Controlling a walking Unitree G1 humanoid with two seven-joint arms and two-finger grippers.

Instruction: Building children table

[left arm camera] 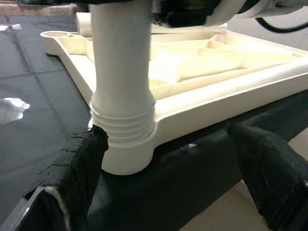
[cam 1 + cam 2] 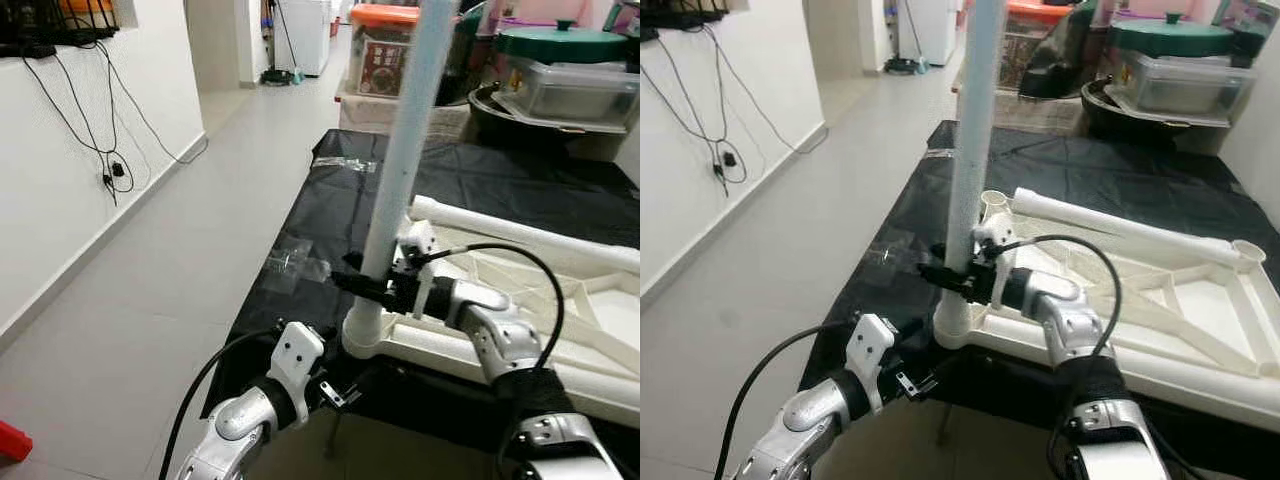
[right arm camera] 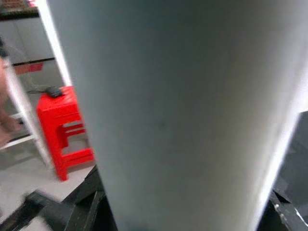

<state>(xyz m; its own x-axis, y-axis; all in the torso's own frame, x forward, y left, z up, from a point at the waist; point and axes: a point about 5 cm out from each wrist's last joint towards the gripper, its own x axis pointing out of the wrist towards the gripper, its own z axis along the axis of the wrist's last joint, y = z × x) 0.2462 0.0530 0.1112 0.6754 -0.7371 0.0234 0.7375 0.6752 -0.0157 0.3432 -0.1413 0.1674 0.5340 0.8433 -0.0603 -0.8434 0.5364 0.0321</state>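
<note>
The white plastic tabletop (image 2: 560,300) lies upside down on a black-covered surface. A white table leg (image 2: 400,150) stands upright in its near-left corner socket (image 2: 362,335). My right gripper (image 2: 365,285) is shut on the leg just above the socket; in the right wrist view the leg (image 3: 183,115) is very close. My left gripper (image 2: 337,392) sits low at the front edge, open, just below that corner. In the left wrist view its fingers (image 1: 72,178) stand wide apart, one just in front of the socket (image 1: 126,144). A second white leg (image 2: 1120,228) lies along the tabletop's far side.
Strips of clear tape are stuck on the black cover (image 2: 500,180). An orange-lidded box (image 2: 385,45) and a green-lidded pot (image 2: 562,45) stand behind. Open tiled floor (image 2: 150,270) and a wall with hanging cables (image 2: 110,165) are at left. A red stool (image 3: 62,130) stands nearby.
</note>
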